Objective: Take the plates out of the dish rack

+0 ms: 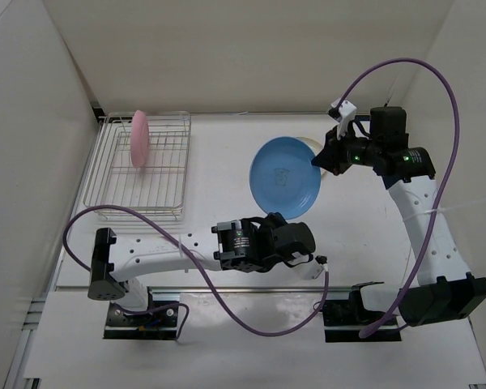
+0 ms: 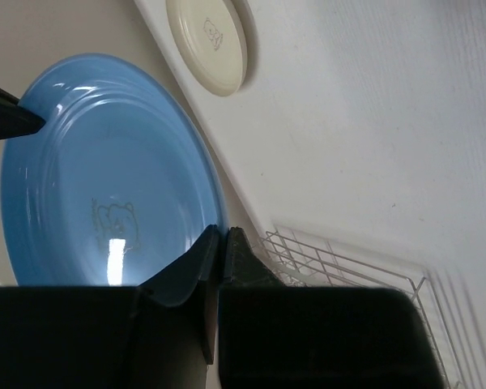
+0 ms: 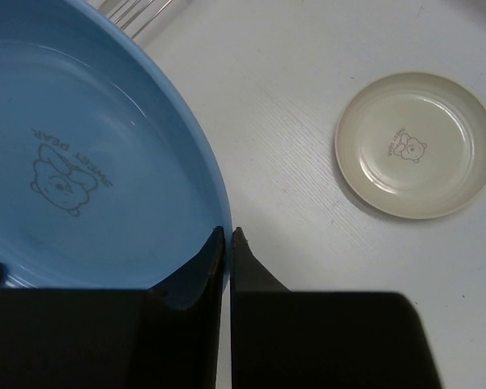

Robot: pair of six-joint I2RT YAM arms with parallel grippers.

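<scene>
A white table [image 1: 364,235] boxed in by plain white walls carries the scene. The left gripper [image 2: 224,235] is clamped on the near rim of the blue plate [image 2: 105,170], its two dark fingers pressed together over the edge. The right gripper [image 3: 228,235] pinches the same plate at the opposite, far-right rim, jaws closed on it in the same way. The blue plate is thus held between both grippers over the middle of the table, its printed bear face turned up toward the overhead camera. Just past the right gripper the cream plate [image 3: 415,144] lies flat on the table, partly hidden behind the blue plate in the top view. The left arm lies low along the near edge, reaching rightward with its wrist turned toward the plate. The right arm rises from its base at the right and bends back leftward at the elbow. Well apart at the far left, the pink plate [image 1: 139,138] stands on edge in the dish rack [image 1: 168,170].
</scene>
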